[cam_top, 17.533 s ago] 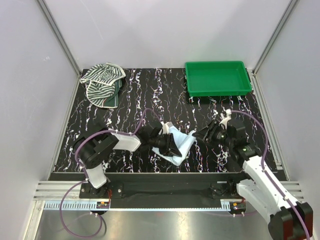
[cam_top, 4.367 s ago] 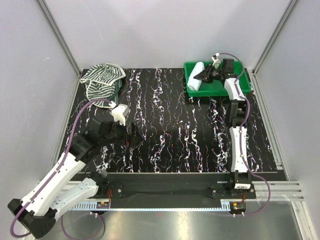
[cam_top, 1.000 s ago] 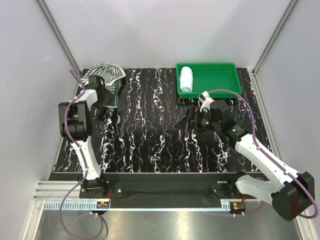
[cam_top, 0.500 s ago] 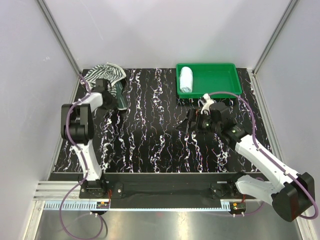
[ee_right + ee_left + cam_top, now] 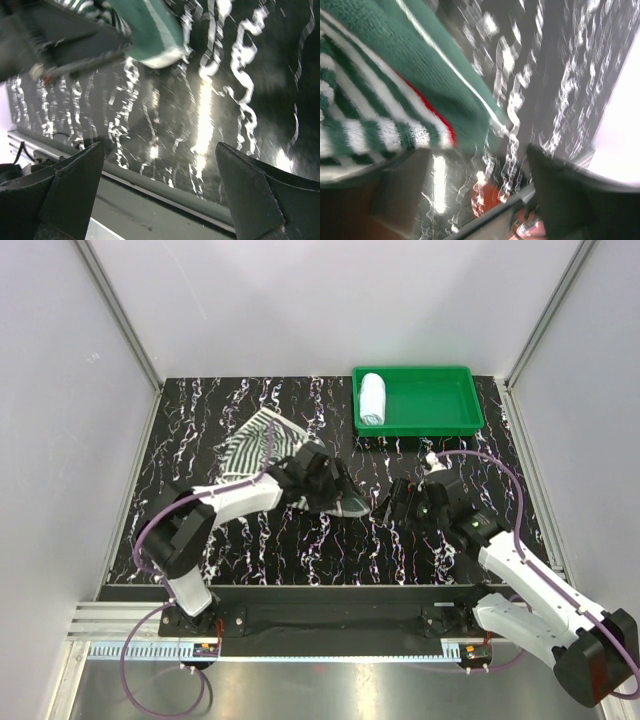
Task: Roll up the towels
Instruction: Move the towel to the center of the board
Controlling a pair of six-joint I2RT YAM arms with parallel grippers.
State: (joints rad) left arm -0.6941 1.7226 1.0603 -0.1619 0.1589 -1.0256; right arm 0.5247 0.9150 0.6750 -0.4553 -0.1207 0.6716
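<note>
Hovers low over the black marbled table (image 5: 300,550) with right gripper (image 5: 160,148) spread wide just beside a green-backed corner of the striped towel (image 5: 258,443), sets left gripper (image 5: 330,488) with jaws apart at that towel's edge mid-table, and shows the pale blue towel (image 5: 372,398) rolled at the left end of the far green tray (image 5: 440,400).

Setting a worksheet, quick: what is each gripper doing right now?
Left gripper: open, striped towel against it, not pinched.
Right gripper: open, holding nothing.
</note>
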